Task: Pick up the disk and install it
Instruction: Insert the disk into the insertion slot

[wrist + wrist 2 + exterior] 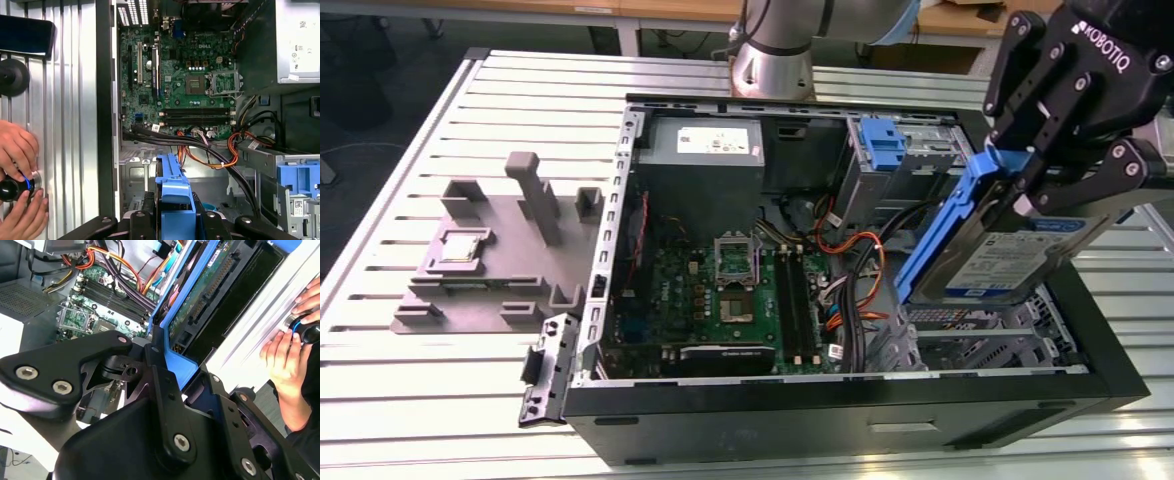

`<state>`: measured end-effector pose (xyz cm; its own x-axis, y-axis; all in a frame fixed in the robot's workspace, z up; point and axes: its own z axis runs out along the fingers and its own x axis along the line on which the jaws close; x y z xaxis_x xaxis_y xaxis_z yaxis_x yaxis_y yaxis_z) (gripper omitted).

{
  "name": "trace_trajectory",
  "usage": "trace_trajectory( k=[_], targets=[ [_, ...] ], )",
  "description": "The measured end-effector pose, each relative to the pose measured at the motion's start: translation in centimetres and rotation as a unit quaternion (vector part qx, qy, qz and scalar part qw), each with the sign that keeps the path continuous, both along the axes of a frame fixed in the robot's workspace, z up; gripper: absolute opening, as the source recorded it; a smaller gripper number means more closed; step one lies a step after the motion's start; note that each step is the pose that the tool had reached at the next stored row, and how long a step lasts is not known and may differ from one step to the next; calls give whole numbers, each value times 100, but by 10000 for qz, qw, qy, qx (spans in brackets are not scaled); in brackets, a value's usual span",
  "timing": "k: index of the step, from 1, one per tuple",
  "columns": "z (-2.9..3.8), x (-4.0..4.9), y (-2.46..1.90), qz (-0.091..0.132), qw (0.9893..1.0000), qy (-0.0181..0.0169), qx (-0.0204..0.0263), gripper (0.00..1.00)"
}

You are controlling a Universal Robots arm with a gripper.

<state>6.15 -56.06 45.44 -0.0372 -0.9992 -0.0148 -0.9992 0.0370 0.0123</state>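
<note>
You see white lettering on the hand (pixel 1065 192), and printed labels on the disk (pixel 1007 255) and the power supply (pixel 707 143).

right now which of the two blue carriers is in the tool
The one framing the disk, clamped in the tool above the case; the other blue bracket sits inside the case.

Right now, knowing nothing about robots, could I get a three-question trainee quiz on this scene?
1. True or false: the gripper is shut on the disk.
2. The computer case is: A closed; B open, motherboard showing; C upside down.
3. Fill in: the disk's plastic carrier is coloured ____.
Key: 1 true; 2 B; 3 blue.
</note>
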Motion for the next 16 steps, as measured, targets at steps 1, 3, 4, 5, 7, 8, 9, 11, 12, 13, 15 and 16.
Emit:
trace_trajectory(
  k=[1, 3, 4, 5, 7, 8, 9, 11, 12, 13, 15, 16],
  targets=[
    [-4, 5, 0, 0, 10000, 0, 0, 37],
    [-11, 15, 0, 0, 10000, 0, 0, 37],
    [-14, 23, -1, 0, 10000, 0, 0, 37],
    [-15, 32, -2, 0, 10000, 0, 0, 37],
    [-20, 51, -3, 0, 10000, 0, 0, 37],
    [-22, 59, -5, 0, 10000, 0, 1, 37],
    [-25, 65, -8, 0, 10000, 0, 1, 37],
    [-31, 76, -24, 0, 10000, 0, 0, 37],
    [-37, 80, -34, 0, 10000, 0, 0, 37],
    [-42, 83, -41, 0, 10000, 0, 0, 37],
    [-52, 87, -47, 0, 10000, 0, 1, 37],
    [-55, 92, -47, 0, 10000, 0, 0, 37]
  ],
)
